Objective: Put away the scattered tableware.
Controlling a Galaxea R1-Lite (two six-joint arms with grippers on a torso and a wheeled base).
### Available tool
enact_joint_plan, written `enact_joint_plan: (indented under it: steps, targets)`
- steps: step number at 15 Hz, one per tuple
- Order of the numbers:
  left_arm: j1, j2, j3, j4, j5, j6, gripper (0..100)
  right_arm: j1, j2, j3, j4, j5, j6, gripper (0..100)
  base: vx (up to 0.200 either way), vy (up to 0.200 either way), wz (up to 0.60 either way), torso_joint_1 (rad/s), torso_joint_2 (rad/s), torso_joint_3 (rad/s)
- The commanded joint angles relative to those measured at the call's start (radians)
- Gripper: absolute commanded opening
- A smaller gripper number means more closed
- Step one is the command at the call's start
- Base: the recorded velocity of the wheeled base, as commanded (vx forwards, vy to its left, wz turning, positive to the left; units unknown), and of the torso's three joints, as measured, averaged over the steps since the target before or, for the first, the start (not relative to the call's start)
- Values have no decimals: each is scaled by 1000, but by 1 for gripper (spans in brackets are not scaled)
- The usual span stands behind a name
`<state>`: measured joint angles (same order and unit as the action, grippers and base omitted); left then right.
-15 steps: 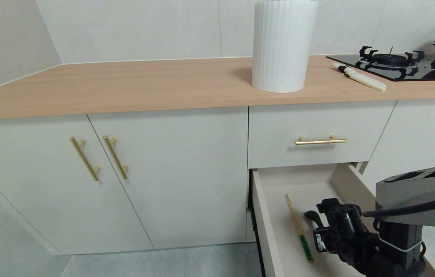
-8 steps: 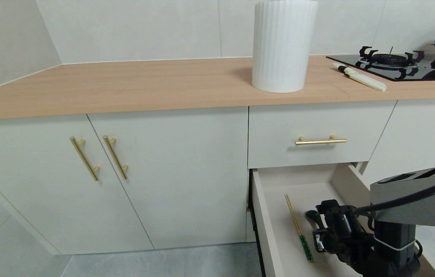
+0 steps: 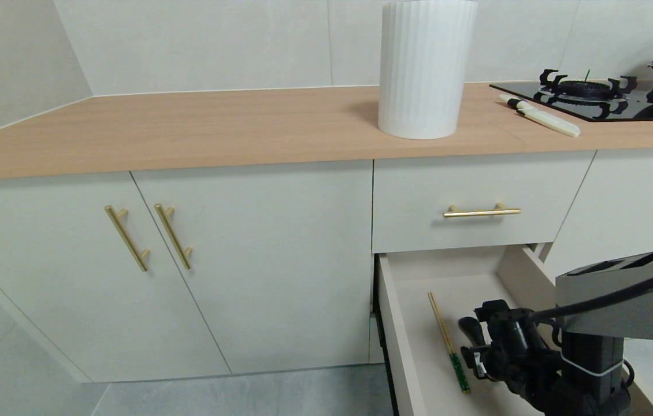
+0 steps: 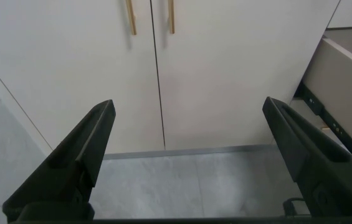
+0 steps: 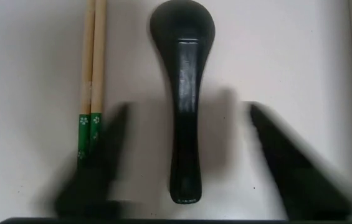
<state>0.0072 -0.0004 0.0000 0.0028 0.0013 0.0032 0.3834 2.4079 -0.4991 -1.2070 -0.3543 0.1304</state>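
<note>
Letting go looks like the change here. The right gripper [image 5: 187, 134], low in the lower right of the head view, has spread its jaws over the last second, and they now stand apart and blurred on either side of the glossy black soup spoon [image 3: 469, 326]. The spoon itself has not shifted. It lies flat on the floor of the open pale drawer [image 3: 400, 323], just beside the pair of bamboo chopsticks with green-patterned ends [image 3: 446, 341].

I'd count the spoon as put away.

The left gripper [image 4: 185, 143] hangs with its jaws wide apart, facing the white cupboard doors [image 4: 225, 62].

At the upper right, a long white utensil with a black band [image 3: 540, 115] lies on the wooden desk [image 3: 216, 127], probably the next piece to collect.
</note>
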Motion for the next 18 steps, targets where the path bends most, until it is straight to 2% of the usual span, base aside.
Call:
enact_joint_plan:
  steps: [1,5,7,9,11,12,13,15,18]
  targets:
    - [0,0,0,0,0,0,100,0,-7,2,0,0,0,100,0,0,0,0,0,0]
    - [0,0,0,0,0,0,100,2,-133,27,6,-83,-28,100,0,0,0,0,0,0]
    - [0,0,0,0,0,0,100,0,-246,45,41,-83,-34,100,0,0,0,0,0,0]
    - [0,0,0,0,0,0,100,0,-360,39,138,-83,-32,100,0,0,0,0,0,0]
    - [0,0,0,0,0,0,100,5,-526,14,299,-83,-32,100,0,0,0,0,0,0]
    - [0,0,0,0,0,11,100,8,-589,8,365,-83,-32,100,0,0,0,0,0,0]
    - [0,0,0,0,0,3,100,17,-636,-2,423,-83,-32,100,0,0,0,0,0,0]
    - [0,0,0,0,0,1,100,40,-693,-21,537,-81,-26,100,0,0,0,0,0,0]
    - [0,0,0,0,0,1,100,52,-725,-50,633,-81,6,100,0,0,0,0,0,0]
